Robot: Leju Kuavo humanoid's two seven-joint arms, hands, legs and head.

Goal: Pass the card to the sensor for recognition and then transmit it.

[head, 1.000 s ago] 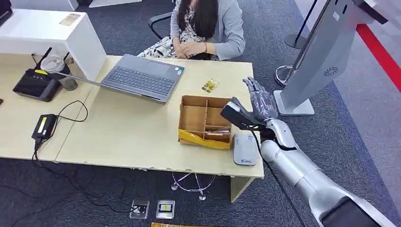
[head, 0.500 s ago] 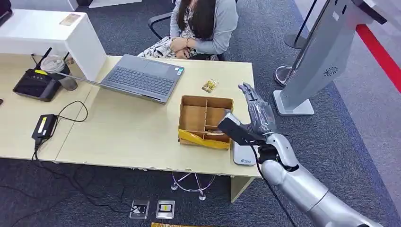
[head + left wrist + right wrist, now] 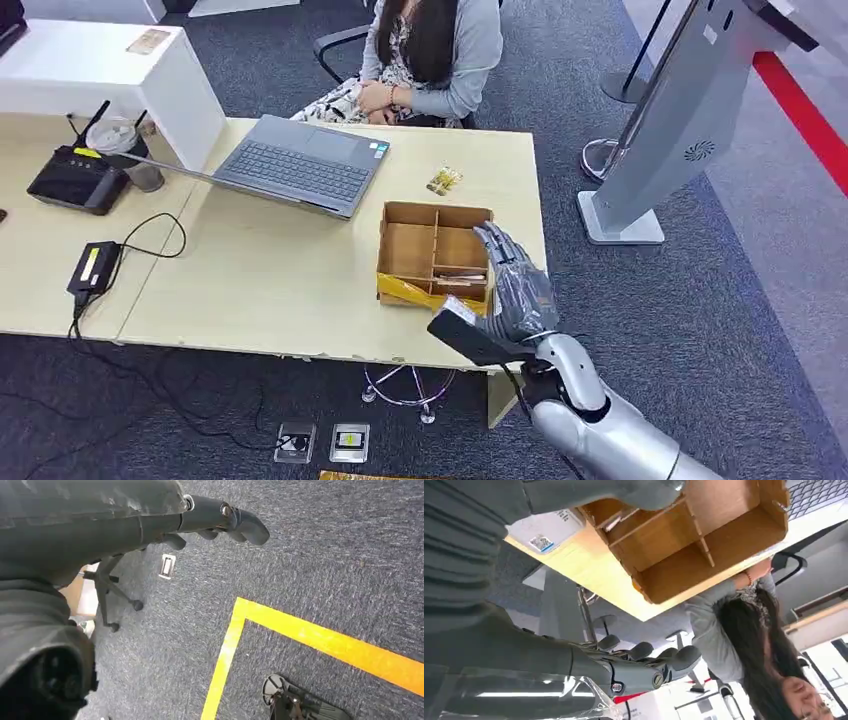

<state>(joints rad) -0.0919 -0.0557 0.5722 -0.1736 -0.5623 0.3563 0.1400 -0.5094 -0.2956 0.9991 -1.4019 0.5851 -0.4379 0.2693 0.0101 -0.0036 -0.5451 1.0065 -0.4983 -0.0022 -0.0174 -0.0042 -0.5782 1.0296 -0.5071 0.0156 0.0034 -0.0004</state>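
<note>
The desk (image 3: 280,290) carries an open laptop (image 3: 300,165) at its far edge, in front of a seated person (image 3: 425,60). A small gold packet (image 3: 444,181) lies to the right of the laptop, behind the cardboard box (image 3: 432,255). To the far left sit a black router (image 3: 75,180), a plastic cup (image 3: 118,140) and a black power adapter (image 3: 93,268) with its cable. A tilted grey kiosk (image 3: 690,110) on a stand is on the carpet right of the desk, well apart from the box.

The cardboard box is an open tray split into compartments by brown dividers, with a yellow strip (image 3: 425,295) along its near wall. In the head view, flat items that may be cards lie in the near right compartment; the resolution does not confirm this. The right wrist view shows the box's (image 3: 704,540) compartments and, just beside it on the desk, the white sensor pad (image 3: 546,527) with a printed label.

The right hand (image 3: 510,290) hovers over the box's near right corner, fingers extended and apart, covering the sensor in the head view. The right wrist view shows its fingers (image 3: 649,667) slightly curled with nothing between them.

The left hand (image 3: 200,520) hangs above the grey carpet (image 3: 310,570) beside a yellow floor line (image 3: 320,640); its fingers are loosely curled and it holds nothing.
</note>
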